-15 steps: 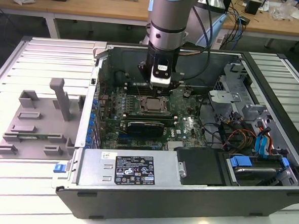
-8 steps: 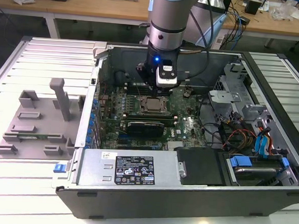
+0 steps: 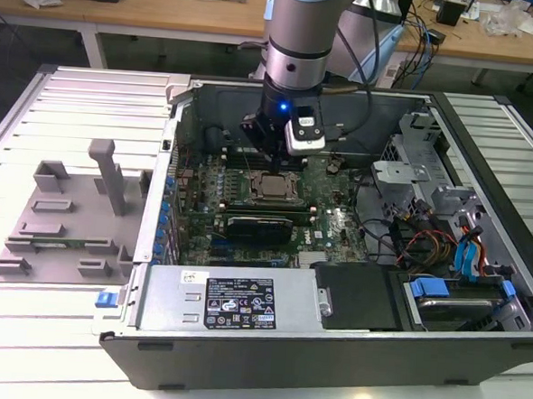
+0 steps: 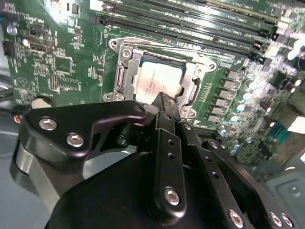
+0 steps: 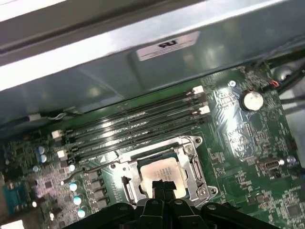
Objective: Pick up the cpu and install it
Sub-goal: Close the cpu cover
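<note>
While the gripper (image 5: 162, 186) hangs low with its fingertips pressed together and nothing pinched, the cpu (image 5: 157, 171) sits flat right under them inside the socket frame (image 5: 196, 164), on the green motherboard (image 5: 238, 143) in the open computer case (image 3: 329, 366). Can't tell if they're touching.

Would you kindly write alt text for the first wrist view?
The cpu lies in its socket on the motherboard, with the pincer at one edge. Memory slots run alongside, by the case wall.
</note>
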Motion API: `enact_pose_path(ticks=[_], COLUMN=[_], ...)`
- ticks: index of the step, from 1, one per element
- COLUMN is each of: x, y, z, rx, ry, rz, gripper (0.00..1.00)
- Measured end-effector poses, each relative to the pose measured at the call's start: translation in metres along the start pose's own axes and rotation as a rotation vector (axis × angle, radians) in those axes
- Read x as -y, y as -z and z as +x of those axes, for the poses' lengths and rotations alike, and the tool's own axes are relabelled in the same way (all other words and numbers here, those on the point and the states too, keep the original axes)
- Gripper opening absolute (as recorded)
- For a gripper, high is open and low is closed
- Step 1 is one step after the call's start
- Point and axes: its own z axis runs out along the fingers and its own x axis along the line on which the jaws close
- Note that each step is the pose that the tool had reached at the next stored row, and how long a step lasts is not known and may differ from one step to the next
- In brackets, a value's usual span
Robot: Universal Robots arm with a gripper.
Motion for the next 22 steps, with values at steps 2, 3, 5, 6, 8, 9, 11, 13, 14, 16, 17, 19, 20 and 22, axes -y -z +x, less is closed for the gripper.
enact_pose_path(ticks=[2, 3, 5, 6, 8, 9, 11, 13, 14, 16, 17, 19, 20, 22], x=[0.0, 0.0, 0.0001, 0.0, 0.0001, 0.0001, 0.0001, 0.0001, 0.0001, 0.0007, 0.0008, 0.0009, 0.0009, 0.0009], y=[-0.0001, -0.0001, -0.0001, -0.0001, -0.0002, -0.0002, -0.0002, -0.0002, -0.0002, -0.0014, -0.0017, -0.0018, -0.0018, -0.0024], z=[0.0001, 0.0001, 0.0002, 0.0002, 0.0003, 0.0003, 0.0003, 0.0003, 0.0003, 0.0001, 0.0001, 0.0001, 0.0001, 0.0], rx=[-0.0017, -0.0022, -0.0033, -0.0036, -0.005, -0.0058, -0.0064, -0.0064, -0.0064, -0.0066, -0.0068, -0.007, -0.0069, -0.0031], ry=[0.063, 0.082, 0.123, 0.134, 0.186, 0.219, 0.24, 0.24, 0.24, 0.25, 0.258, 0.26, 0.26, 0.261], rz=[0.0017, 0.0021, 0.0033, 0.0035, 0.0049, 0.0058, 0.0064, 0.0064, 0.0064, 0.0067, 0.0069, 0.007, 0.0069, 0.0061], gripper=[0.11, 0.11, 0.11, 0.11, 0.11, 0.11, 0.11, 0.11, 0.11, 0.11, 0.11, 0.11, 0.11, 0.11])
